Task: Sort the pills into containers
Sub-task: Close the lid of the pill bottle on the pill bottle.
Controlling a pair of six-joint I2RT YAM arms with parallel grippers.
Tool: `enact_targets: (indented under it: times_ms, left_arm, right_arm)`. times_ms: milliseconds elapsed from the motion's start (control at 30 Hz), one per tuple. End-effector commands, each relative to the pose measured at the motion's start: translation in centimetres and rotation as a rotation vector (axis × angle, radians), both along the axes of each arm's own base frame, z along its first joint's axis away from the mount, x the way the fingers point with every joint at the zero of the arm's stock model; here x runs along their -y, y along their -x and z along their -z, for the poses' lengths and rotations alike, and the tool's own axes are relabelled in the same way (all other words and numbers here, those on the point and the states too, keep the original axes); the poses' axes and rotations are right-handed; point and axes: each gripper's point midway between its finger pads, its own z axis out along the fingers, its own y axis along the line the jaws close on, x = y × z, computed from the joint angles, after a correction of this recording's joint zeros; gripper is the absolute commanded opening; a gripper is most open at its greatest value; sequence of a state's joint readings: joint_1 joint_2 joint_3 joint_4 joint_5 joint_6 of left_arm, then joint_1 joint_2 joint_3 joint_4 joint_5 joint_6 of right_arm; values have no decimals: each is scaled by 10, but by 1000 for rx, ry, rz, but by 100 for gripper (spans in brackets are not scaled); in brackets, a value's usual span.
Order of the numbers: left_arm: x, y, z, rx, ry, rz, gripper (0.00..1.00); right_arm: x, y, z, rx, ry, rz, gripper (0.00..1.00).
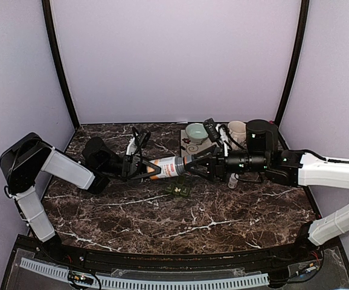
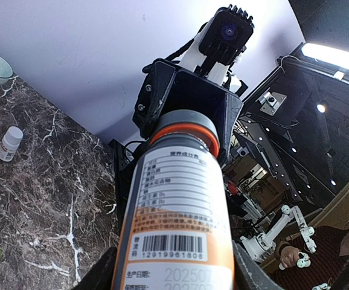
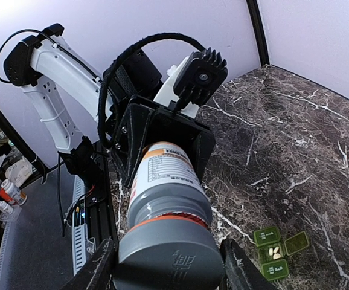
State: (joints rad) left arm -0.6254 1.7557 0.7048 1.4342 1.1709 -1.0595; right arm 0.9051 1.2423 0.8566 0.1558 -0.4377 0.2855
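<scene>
A large grey bottle (image 1: pixel 169 167) with an orange-and-white label is held level above the table between both grippers. My left gripper (image 1: pixel 143 167) is shut on its body (image 2: pixel 180 199); its fingers flank the label in the left wrist view (image 2: pixel 174 273). My right gripper (image 1: pixel 194 165) is shut on the bottle's grey cap (image 3: pixel 171 257). The dark green pill box (image 1: pixel 179 190) lies on the table just below the bottle. In the right wrist view the box (image 3: pixel 265 235) has its middle compartment open, with a few pale pills (image 3: pixel 275 252) inside.
A pale green bowl (image 1: pixel 196 131) and a cream cup (image 1: pixel 237 130) stand at the back, by a flat tray (image 1: pixel 189 147). A small white bottle (image 1: pixel 232 180) stands under my right arm; it also shows in the left wrist view (image 2: pixel 8 144).
</scene>
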Motion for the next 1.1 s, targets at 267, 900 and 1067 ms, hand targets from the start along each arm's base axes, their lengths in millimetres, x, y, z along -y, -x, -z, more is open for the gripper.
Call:
enact_targets:
  times_ms: [267,900,1067]
  left_arm:
    - [-2,3,-19,65,40,21,0]
    - [-4,7,-23,62,39,32,0]
    - [-4,7,-26,68,44,31,0]
  right_arm:
    - [-10,5,-20,39,-47,-38,3]
    - [-16,-1,-24,54,-74,-24,3]
    - [-18,-2,-20,46,-68,-29,3]
